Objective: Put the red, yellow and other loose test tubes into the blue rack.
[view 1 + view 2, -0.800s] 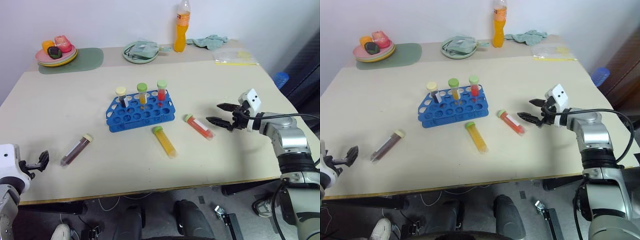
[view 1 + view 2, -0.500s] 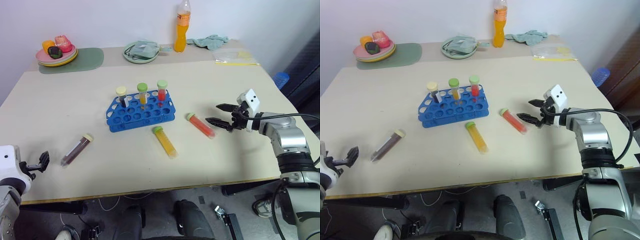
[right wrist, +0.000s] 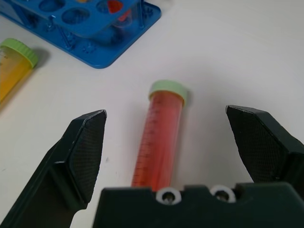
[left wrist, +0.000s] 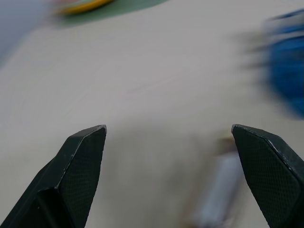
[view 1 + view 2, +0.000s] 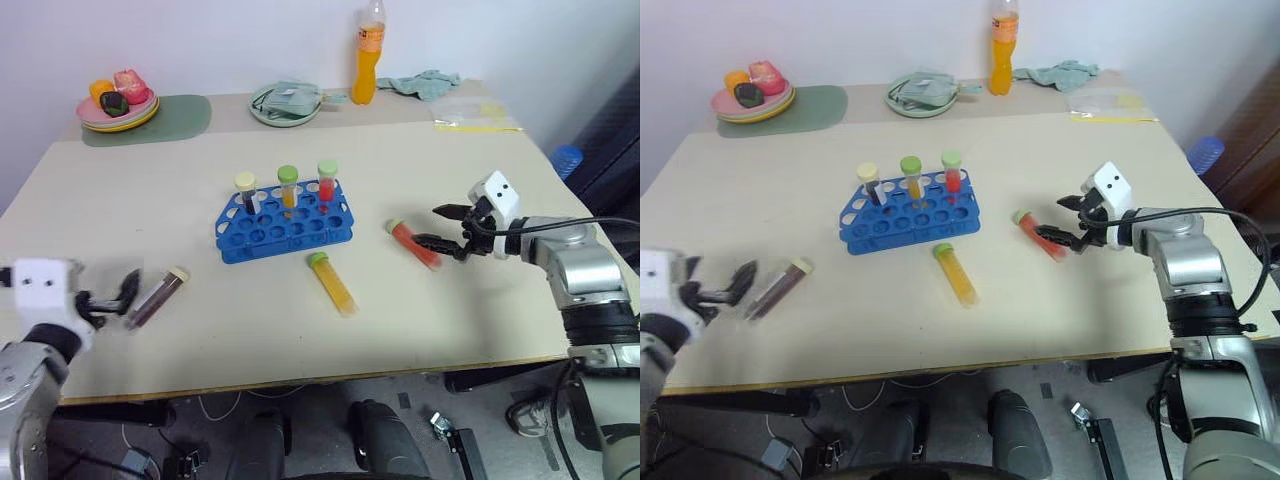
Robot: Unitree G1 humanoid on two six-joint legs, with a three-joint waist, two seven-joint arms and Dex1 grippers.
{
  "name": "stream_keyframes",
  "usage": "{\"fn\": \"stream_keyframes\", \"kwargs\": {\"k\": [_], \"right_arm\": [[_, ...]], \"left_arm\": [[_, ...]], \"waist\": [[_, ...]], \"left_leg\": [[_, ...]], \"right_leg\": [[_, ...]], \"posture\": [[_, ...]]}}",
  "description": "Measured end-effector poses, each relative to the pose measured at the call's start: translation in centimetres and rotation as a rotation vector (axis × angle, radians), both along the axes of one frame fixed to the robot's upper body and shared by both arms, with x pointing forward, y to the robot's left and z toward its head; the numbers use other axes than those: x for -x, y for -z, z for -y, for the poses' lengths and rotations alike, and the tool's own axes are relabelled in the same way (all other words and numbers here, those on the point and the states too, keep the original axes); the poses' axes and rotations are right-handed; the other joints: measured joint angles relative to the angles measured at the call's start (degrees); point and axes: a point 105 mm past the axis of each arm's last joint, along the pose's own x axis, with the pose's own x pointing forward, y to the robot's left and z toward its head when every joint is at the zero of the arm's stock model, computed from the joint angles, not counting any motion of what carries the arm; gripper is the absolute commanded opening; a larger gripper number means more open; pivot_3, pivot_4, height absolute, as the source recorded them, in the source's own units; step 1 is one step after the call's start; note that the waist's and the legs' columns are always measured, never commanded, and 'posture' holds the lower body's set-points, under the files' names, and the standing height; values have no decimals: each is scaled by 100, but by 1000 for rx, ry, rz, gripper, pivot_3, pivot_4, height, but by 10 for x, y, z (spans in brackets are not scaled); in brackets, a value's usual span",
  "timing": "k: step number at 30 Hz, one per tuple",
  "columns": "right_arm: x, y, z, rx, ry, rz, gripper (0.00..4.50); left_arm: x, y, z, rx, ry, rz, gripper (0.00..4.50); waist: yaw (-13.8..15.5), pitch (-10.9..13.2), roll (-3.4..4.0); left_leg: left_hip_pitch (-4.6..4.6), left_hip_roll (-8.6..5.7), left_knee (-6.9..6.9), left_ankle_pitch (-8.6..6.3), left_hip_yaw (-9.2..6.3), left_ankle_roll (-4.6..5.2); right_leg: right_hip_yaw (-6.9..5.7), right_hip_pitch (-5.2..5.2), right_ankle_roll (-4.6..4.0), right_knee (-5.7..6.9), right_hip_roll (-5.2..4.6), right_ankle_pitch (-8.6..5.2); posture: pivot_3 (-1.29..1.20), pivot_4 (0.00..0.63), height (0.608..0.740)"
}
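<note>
We see our right gripper [image 5: 437, 227] spread wide around the red tube [image 3: 159, 139], which lies flat on the table [image 5: 480, 300] between the two fingers, not yet held. If the fingers close off-centre, the round tube will likely roll or skid away; gripped lengthwise near its bottom, it may tilt as we lift and miss a hole. Our left gripper [image 5: 112, 296] is also wide open, just beside the purple-brown tube [image 5: 156, 298], and a sideways nudge could send that tube rolling toward the table's near edge.

The red tube is clear plastic with printed gradations, filled with red-orange liquid and closed by a light green cap that points toward the blue rack [image 5: 285, 219]. The yellow tube [image 5: 332, 284], green-capped, lies just in front of the rack. The purple-brown tube has a pale yellow cap and lies well to the rack's left. The rack is low, bright blue, gridded with round holes, and already has three capped tubes standing upright along its far row.
</note>
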Motion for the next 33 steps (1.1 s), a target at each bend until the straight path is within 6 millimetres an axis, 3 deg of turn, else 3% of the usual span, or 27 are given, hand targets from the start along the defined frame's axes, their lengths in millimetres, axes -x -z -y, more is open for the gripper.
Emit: {"fn": "stream_keyframes", "kwargs": {"k": [3,7,12,15,21,24,29,30,33], "right_arm": [[5,-12,-7,48,-3,-48,4499],[4,-21,-35,93,-5,-163,4499],[-22,-15,-48,168,160,-281,4499],[-37,-3,-39,214,292,-359,4499],[-42,10,-27,271,390,-480,4499],[-43,16,-25,311,398,-505,3628],[-44,24,-30,348,361,-514,1063],[-44,23,-31,351,354,-514,735],[-41,19,-38,351,304,-513,684]], "left_arm": [[-7,8,42,-9,226,-38,4345],[-4,16,94,-53,516,-65,4345],[-5,8,126,-5,641,-2,4345],[-2,12,140,21,684,-7,4345],[17,22,158,31,749,-36,4345],[23,25,165,26,767,-41,4500],[19,21,167,17,757,-17,4500],[19,20,167,16,757,-13,4500],[18,19,167,14,753,-7,4500]], "waist": [[-7,2,4],[-88,4,6],[-35,4,7],[-7,4,8],[-41,7,13],[-61,8,16],[-63,9,16],[-65,9,16],[-66,12,22]], "left_leg": [[0,0,2,0,-1,0],[5,4,-2,0,2,1],[-5,4,0,0,-3,1],[-18,-3,2,0,-2,1],[-20,-2,-1,-2,1,5],[-18,-1,0,-2,0,5],[-18,-1,1,-2,-1,5],[-18,-1,1,-2,-1,5],[-18,-1,1,-2,-2,6]], "right_leg": [[0,0,-3,2,2,-2],[3,-2,-10,2,7,-5],[-2,-6,-5,1,5,-3],[-2,-13,-4,-3,-3,-2],[-1,-21,-4,-1,-2,-2],[-1,-21,-4,4,2,-2],[-2,-21,-4,5,2,-2],[-1,-21,-4,5,2,-2],[-2,-21,-3,6,3,-2]], "posture": [[0,150,740],[0,150,740],[0,150,740],[0,150,740],[0,150,740],[0,150,740],[0,150,740],[0,150,740],[0,150,740]]}}
